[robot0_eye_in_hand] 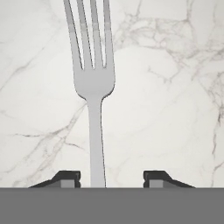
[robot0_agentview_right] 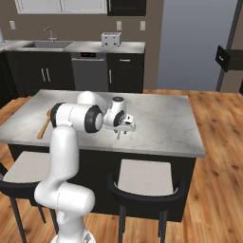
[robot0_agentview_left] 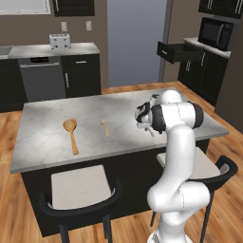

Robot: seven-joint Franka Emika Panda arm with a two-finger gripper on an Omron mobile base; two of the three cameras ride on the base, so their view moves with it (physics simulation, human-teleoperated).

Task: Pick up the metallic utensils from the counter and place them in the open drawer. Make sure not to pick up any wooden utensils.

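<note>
Hand view, slim silvery metal fork (robot0_eye_in_hand: 93, 87) flat on veined marble counter (robot0_eye_in_hand: 166, 109), gripper (robot0_eye_in_hand: 112, 178) tips apart, straddling its handle.

The fork's (robot0_eye_in_hand: 93, 83) tine tips are running off the hand view's top edge, its handle end hiding below.

I see a toaster (robot0_agentview_left: 60, 41) on the pale back counter (robot0_agentview_left: 52, 50), a dishwasher (robot0_agentview_left: 40, 77) below it, a microwave (robot0_agentview_left: 216, 33) at right, a sink (robot0_agentview_right: 43, 44) with faucet, and two cushioned stools (robot0_agentview_left: 79, 192) beside the island.
</note>
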